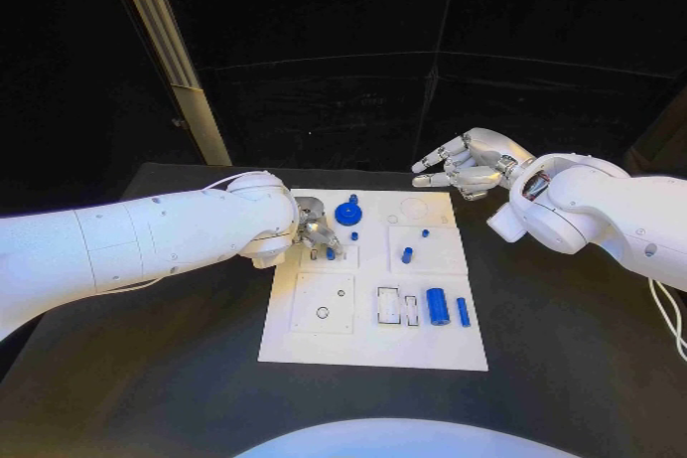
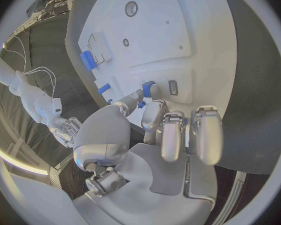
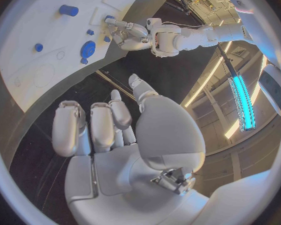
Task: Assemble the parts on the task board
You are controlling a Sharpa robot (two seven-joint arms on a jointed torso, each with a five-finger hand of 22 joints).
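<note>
The white task board (image 1: 308, 344) lies mid-table. My left hand (image 1: 314, 231) is low over its far left part, and thumb and a finger pinch a small blue peg (image 1: 330, 251) against the board; the left wrist view shows this peg (image 2: 148, 89) between thumb and fingertips (image 2: 154, 111). A blue round knob (image 1: 348, 214) stands just right of that hand. Two short blue pegs (image 1: 407, 254) sit mid-board. A blue cylinder (image 1: 437, 306) and a thin blue rod (image 1: 463, 311) lie at the near right. My right hand (image 1: 467, 166) hovers beyond the board's far right corner, fingers apart, holding nothing.
The board has a square plate with two round holes (image 1: 324, 312) at the near left and rectangular slots (image 1: 389, 304) beside the cylinder. A pale post (image 1: 179, 76) rises behind the table's far left. Black table (image 1: 573, 359) surrounds the board.
</note>
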